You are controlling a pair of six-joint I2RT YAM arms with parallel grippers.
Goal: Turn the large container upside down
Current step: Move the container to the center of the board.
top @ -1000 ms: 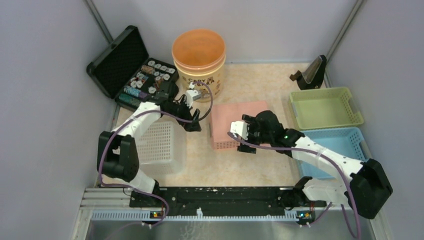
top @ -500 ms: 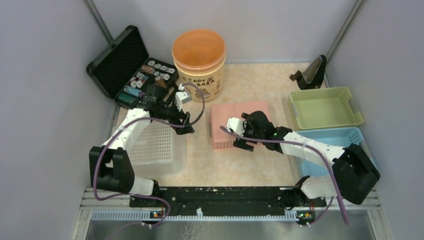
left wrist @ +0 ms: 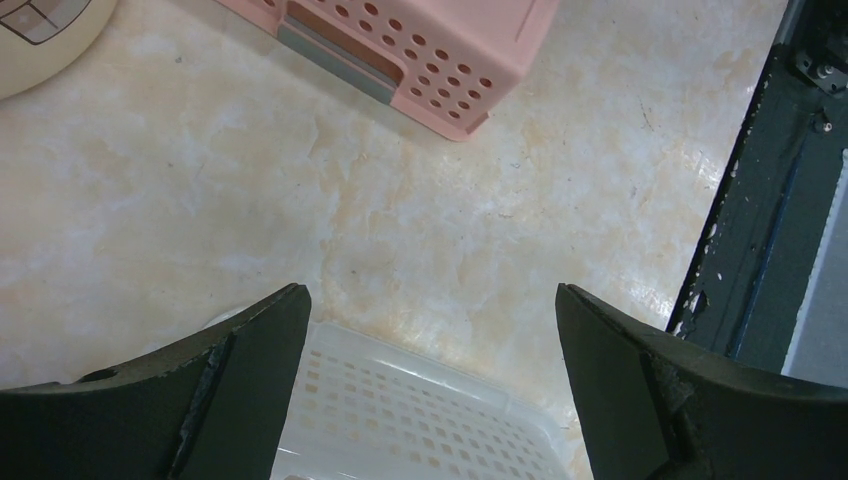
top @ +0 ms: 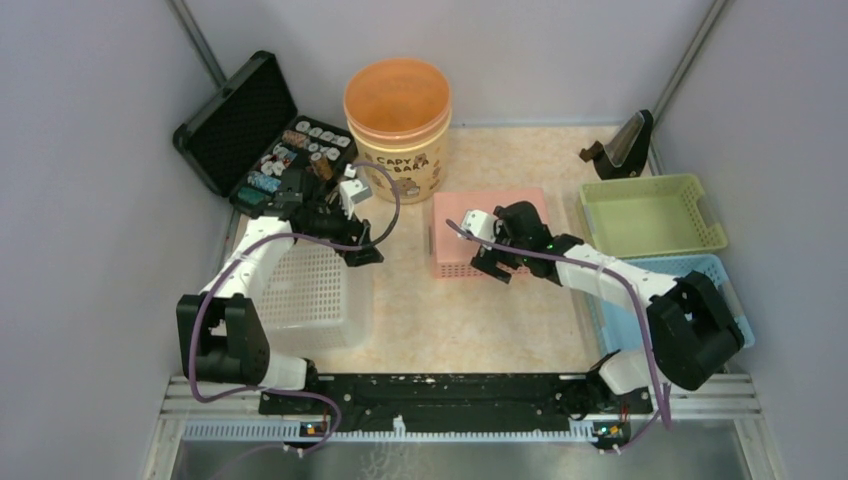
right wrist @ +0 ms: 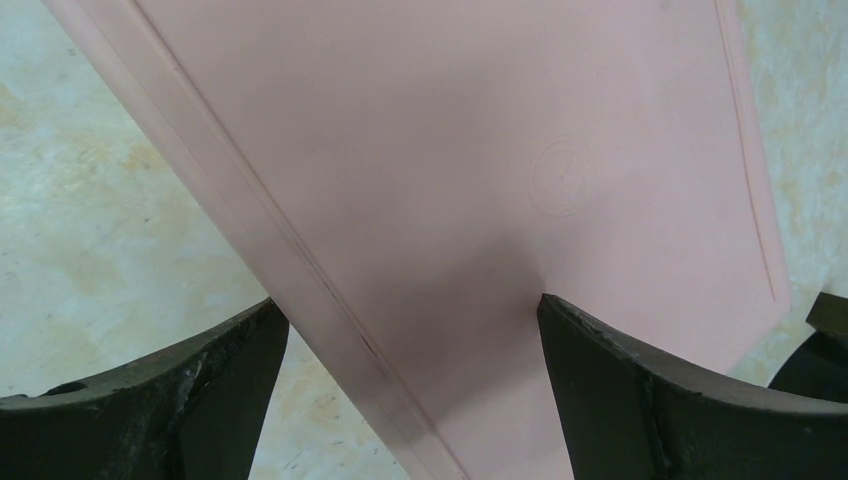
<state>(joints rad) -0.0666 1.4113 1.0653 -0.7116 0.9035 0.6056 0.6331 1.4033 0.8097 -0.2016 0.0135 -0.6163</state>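
The biggest container, a round cream tub (top: 398,110) with an orange rim, stands upright at the back with its mouth facing up; its side shows in the left wrist view (left wrist: 40,30). A white perforated basket (top: 310,290) (left wrist: 420,420) lies at the left. My left gripper (top: 362,250) (left wrist: 430,380) hangs open over its right corner, holding nothing. A pink basket (top: 450,258) (left wrist: 430,50) (right wrist: 480,150) lies bottom up in the middle. My right gripper (top: 492,262) (right wrist: 410,380) is open and straddles its near edge, one finger over the flat pink bottom.
An open black case (top: 262,135) of small jars sits back left. A green tray (top: 650,215) and a blue tray (top: 690,275) stand at the right, with a black stand (top: 620,148) behind them. The dark base rail (left wrist: 780,200) runs along the near edge.
The pink basket and my right gripper have shifted right and toward the back. My left gripper has drawn slightly left, over the white basket's corner.
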